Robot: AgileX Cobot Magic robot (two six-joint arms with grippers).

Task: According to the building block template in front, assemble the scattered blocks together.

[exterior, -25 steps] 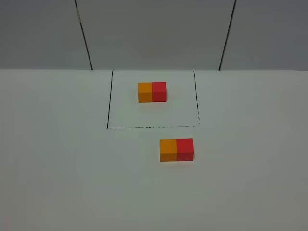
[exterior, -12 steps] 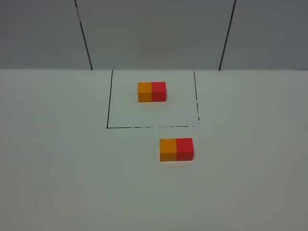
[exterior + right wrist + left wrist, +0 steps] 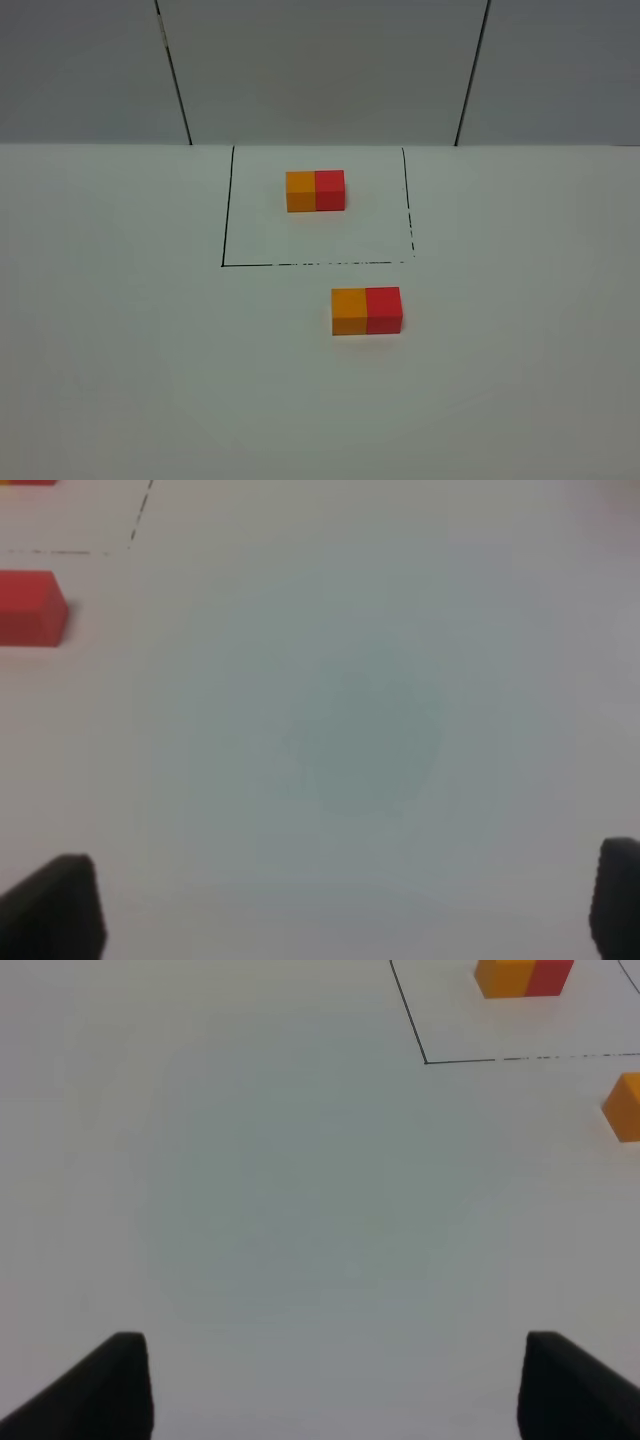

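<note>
Two loose cubes, orange cube (image 3: 349,311) and red cube (image 3: 384,309), sit flush lower centre, matching template (image 3: 315,190) | both pincers wide, empty | just retreat, don't nudge.

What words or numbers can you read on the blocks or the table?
None. No picture shows any letters, numbers or signs.
The framed orange and red pair has plain faces.
The loose orange cube and red cube are plain too.
The white table carries only a thin black drawn line, which is a frame, not writing.
</note>
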